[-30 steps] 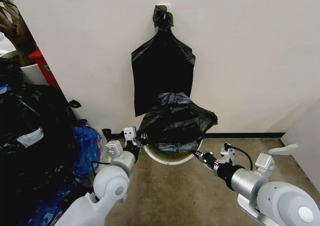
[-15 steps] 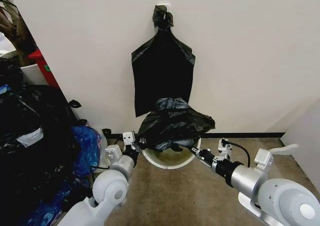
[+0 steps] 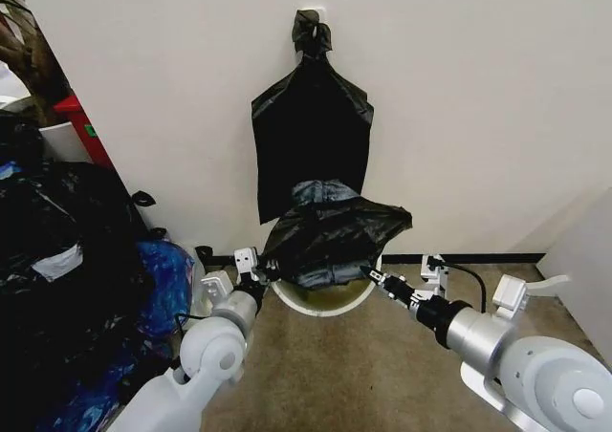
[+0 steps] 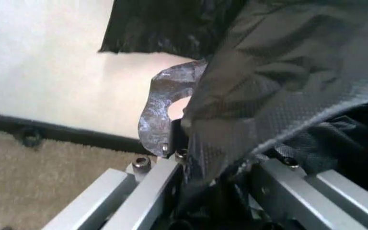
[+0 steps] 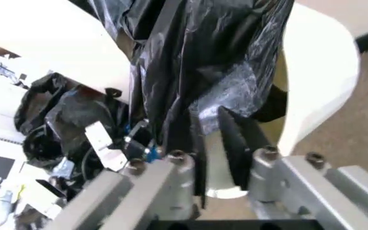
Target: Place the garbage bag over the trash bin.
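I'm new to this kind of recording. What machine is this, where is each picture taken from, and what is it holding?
This is a wheeled robot with two arms, each ending in a gripper. The wide picture comes from a camera on its head, looking down at the floor by a wall. The two close pictures come from cameras on its wrists.

The left gripper pinches one side of the garbage bag, a thin black plastic film, and holds it above the trash bin, a round white bucket standing on the carpet. The left wrist view shows the film caught between the fingers.

Another black bag hangs on the wall behind, and a heap of black bags lies to the robot's left.
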Robot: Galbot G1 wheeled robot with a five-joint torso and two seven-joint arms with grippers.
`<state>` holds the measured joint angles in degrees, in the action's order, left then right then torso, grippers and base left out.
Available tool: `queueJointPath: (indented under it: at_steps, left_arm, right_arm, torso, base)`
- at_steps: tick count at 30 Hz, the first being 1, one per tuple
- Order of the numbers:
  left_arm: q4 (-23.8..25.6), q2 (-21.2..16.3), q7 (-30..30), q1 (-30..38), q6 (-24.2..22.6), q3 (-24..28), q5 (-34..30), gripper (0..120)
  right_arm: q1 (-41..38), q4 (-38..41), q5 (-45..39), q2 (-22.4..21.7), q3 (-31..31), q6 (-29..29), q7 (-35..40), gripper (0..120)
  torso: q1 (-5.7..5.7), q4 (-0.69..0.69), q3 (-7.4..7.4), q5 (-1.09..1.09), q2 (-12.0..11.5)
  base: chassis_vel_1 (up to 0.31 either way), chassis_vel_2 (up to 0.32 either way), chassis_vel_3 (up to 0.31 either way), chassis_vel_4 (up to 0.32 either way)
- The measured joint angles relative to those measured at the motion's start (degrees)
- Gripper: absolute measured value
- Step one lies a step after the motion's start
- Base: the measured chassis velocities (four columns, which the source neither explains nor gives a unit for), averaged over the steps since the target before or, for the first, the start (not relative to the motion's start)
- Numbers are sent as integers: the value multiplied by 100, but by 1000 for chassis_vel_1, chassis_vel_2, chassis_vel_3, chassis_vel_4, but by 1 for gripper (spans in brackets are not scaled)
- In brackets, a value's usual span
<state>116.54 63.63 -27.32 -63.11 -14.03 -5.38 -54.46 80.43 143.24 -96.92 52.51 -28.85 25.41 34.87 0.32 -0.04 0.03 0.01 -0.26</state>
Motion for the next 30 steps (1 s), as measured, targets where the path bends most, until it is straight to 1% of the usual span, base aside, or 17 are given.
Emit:
queueJointPath:
  at_steps: [4,5,6,8,9,11,12,13,15,16,19,21,23,24,26,30]
  left_arm:
    - [-42,4,82,209,11,82,-125,1]
    - [-64,-6,140,264,29,109,-140,1]
    - [-64,-6,140,264,29,109,-140,1]
    - [-90,-14,218,327,77,144,-141,1]
    - [-91,-15,226,331,83,147,-141,1]
    - [-94,-21,333,348,148,197,-76,1]
    - [-94,-24,365,342,165,209,-32,1]
    - [-94,-24,365,342,165,209,-32,1]
    - [-94,-32,421,320,209,227,53,1]
    - [-93,-32,428,313,225,231,73,1]
    - [-91,-19,429,318,258,238,118,1]
    - [-91,-16,430,321,264,240,133,1]
    - [-91,-5,463,335,323,262,262,1]
    - [-91,-5,490,335,350,271,331,1]
    - [-91,-23,591,317,440,291,558,1]
    - [-59,-52,646,273,483,298,710,1]
  right_arm:
    - [-92,0,200,-68,-88,-50,-125,28]
    - [-162,0,200,-95,-106,-111,-202,34]
    - [-162,0,200,-95,-106,-111,-202,34]
    - [-274,0,154,-114,-66,-242,-355,43]
    - [-286,0,144,-114,-57,-258,-371,45]
    - [-524,0,-275,-12,59,-442,-400,56]
    - [-617,0,-462,39,89,-499,-313,59]
    - [-617,0,-462,39,89,-499,-313,59]
    - [-811,0,-935,180,153,-642,-9,68]
    - [-850,0,-1088,237,189,-697,110,73]
    - [-761,0,-1269,383,395,-743,259,84]
    - [-747,0,-1270,402,426,-743,273,86]
    - [-779,-1,-1261,501,603,-830,506,96]
    - [-824,-1,-1260,523,654,-884,622,98]
    - [-904,-1,-1217,549,774,-1028,840,100]
    - [-920,-1,-1138,565,808,-1097,982,100]
  torso:
    - [0,-1,0,0,0]
    - [0,-1,0,0,0]
    - [0,-1,0,0,0]
    - [0,0,0,0,0]
    - [0,0,0,0,0]
    - [0,0,0,0,0]
    - [0,-1,0,0,0]
    - [0,-1,0,0,0]
    - [0,1,0,0,0]
    - [0,3,0,-1,0]
    - [0,0,0,-1,0]
    - [0,-1,0,0,0]
    - [0,-2,0,0,0]
    - [0,-1,0,0,0]
    - [0,1,0,-1,0]
    - [0,1,0,-1,0]
  base:
    - [0,0,0,0]
    - [0,0,0,0]
    - [0,0,0,0]
    - [0,0,0,0]
    - [0,0,0,0]
    - [0,0,0,0]
    - [0,0,0,0]
    - [0,0,0,0]
    - [0,0,0,0]
    - [0,0,0,0]
    - [0,0,0,0]
    - [0,0,0,0]
    - [0,0,0,0]
    - [0,0,0,0]
    - [0,0,0,0]
    - [0,0,0,0]
